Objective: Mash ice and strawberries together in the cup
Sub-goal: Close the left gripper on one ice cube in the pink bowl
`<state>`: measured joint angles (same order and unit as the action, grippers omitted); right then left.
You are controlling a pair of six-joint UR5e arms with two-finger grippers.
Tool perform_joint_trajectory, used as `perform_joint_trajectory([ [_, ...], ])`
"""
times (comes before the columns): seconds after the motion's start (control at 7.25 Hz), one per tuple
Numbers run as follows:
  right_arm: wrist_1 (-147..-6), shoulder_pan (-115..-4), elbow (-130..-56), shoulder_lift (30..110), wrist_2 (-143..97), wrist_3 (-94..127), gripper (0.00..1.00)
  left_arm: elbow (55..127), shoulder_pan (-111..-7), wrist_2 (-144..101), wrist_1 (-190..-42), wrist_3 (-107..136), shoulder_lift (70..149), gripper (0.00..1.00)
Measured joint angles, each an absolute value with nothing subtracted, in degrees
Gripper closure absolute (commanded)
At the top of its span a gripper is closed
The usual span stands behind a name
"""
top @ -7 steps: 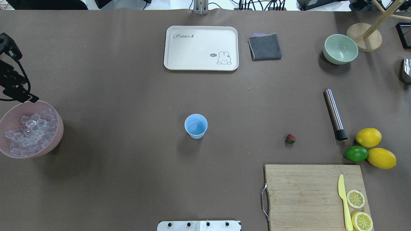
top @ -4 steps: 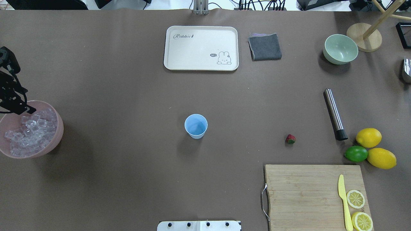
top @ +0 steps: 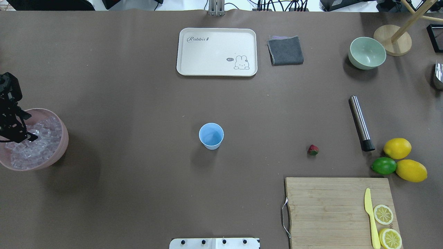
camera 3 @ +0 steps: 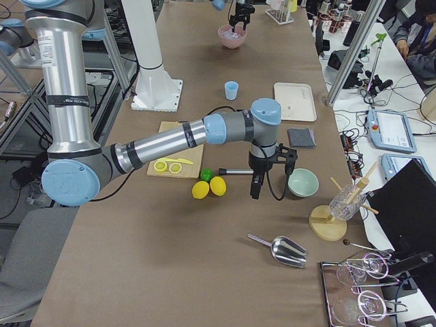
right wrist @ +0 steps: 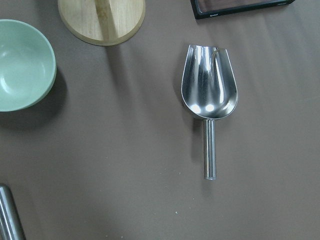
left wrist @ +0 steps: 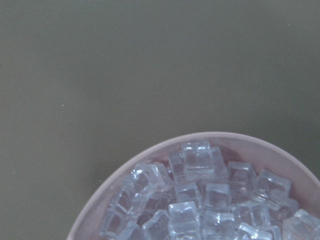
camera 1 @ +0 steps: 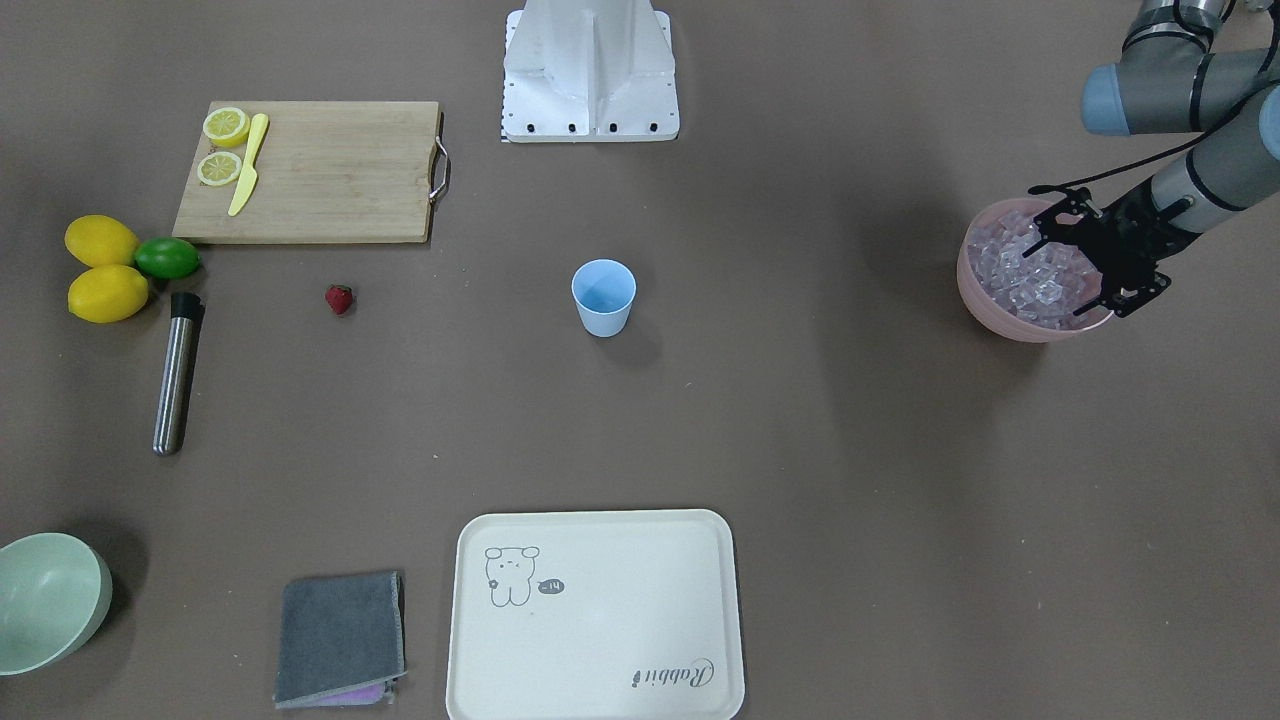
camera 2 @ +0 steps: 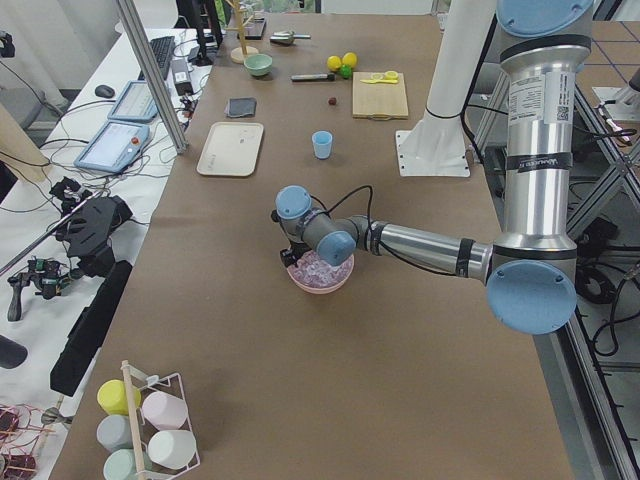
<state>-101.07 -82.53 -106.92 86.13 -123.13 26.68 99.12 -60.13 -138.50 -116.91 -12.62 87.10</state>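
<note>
**Left claw in the ice bowl; cup and strawberry stand apart**

Nearer the robot than the cup (top: 211, 135) and to its right lies a wooden cutting board (top: 325, 207). It carries two lemon slices (top: 383, 214) and a yellow knife (top: 370, 218).

The cup stands upright mid-counter, well apart from everything else, with brown counter (top: 138, 103) all round it. Only its own blue bottom shows inside.

The strawberry (top: 313, 149) lies on the counter to the cup's right, between the cup and a steel cylinder (top: 360, 122). Two lemons (top: 410, 170) and a lime (top: 383, 165) lie further right.

Far to the cup's left sits the pink bowl (top: 65, 138), heaped with ice (top: 43, 145). The left claw (camera 1: 1088, 268) is spread, its tips down at the heap.

Beyond the cup, near the counter's far edge, lies a cream tray (top: 214, 55) with "Rabbit" written on it and a drawn rabbit beside a "hi" bubble. A folded grey cloth (top: 285, 50) lies just right of the tray. Further right is a pale green bowl (top: 367, 52), its inside bare.

The right claw (camera 3: 255, 191) hangs far to the cup's right, above a steel scoop (right wrist: 210, 85). It is spread.
</note>
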Motion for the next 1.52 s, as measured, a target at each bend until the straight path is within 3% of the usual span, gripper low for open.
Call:
perform_joint_trajectory([
  [0.97,-101.1,-82.5,-107.3,86.2,-123.1,27.0,0.00,98.8,-58.2,-142.1,-117.0,-11.8,86.6,0.05],
  [1.1,-101.1,-82.5,-107.3,86.1,-123.1,27.0,0.00,98.8,-57.7,-142.0,-117.0,-11.8,86.6,0.14],
  [1.24,-101.1,-82.5,-107.2,86.1,-123.1,27.0,0.00,98.7,-57.2,-142.0,-117.0,-11.9,86.6,0.30],
  [1.52,-101.1,-82.5,-107.3,86.2,-123.0,27.0,0.00,98.6,-56.9,-141.9,-117.0,-12.0,86.5,0.76],
])
